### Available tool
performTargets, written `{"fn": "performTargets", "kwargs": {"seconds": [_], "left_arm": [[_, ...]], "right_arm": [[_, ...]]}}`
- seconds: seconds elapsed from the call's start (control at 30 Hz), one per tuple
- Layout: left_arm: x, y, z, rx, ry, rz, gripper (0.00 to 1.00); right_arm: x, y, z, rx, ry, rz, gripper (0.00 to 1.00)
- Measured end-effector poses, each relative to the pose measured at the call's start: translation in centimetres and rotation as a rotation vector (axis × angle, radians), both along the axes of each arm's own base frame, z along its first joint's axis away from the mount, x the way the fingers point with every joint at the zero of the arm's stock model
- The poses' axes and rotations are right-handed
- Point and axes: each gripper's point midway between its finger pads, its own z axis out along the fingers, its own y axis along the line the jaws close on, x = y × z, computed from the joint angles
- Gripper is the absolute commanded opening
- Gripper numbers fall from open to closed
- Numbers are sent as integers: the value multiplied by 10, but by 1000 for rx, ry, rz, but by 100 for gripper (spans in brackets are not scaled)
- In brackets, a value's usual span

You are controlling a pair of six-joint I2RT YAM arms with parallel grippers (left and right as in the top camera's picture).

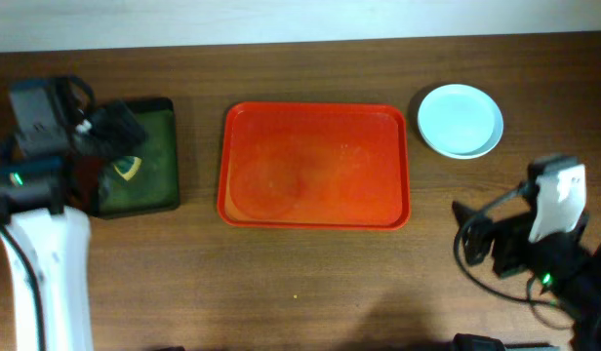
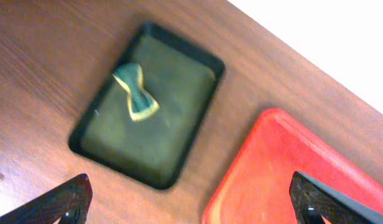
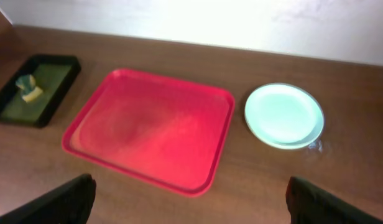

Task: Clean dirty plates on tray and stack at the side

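The red-orange tray [image 1: 315,164] lies in the middle of the table with nothing on it; it also shows in the right wrist view [image 3: 151,127] and the left wrist view [image 2: 291,174]. The plates [image 1: 460,120] sit stacked to the tray's right, a pale mint-blue one on top [image 3: 283,115]; those beneath are mostly hidden. My left gripper [image 2: 191,202] is open and empty, over the green tray. My right gripper [image 3: 191,199] is open and empty, near the front right of the table.
A small dark green tray [image 1: 140,156] stands left of the red tray, holding a green-and-yellow sponge [image 2: 135,93]. The left arm [image 1: 42,195] is at the left edge and the right arm [image 1: 540,244] at the front right.
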Motion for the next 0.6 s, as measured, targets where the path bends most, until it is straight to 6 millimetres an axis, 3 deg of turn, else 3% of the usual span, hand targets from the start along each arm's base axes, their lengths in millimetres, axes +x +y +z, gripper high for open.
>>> {"fn": "performTargets", "kwargs": {"seconds": [0.07, 0.13, 0.2, 0.4, 0.6], "left_arm": [[-23, -27, -19, 4, -11, -82, 99], [-35, -45, -33, 13, -79, -138, 99], [-61, -57, -45, 16, -136, -181, 99], [-100, -58, -35, 31, -321, -187, 100], [-102, -58, -32, 32, -335, -187, 99]], "right_arm": [[-3, 1, -28, 16, 19, -7, 98], [-2, 1, -49, 30, 64, -11, 99], [-2, 0, -66, 40, 109, -12, 98], [1, 0, -71, 45, 126, -14, 98], [6, -1, -77, 50, 157, -14, 98]]}}
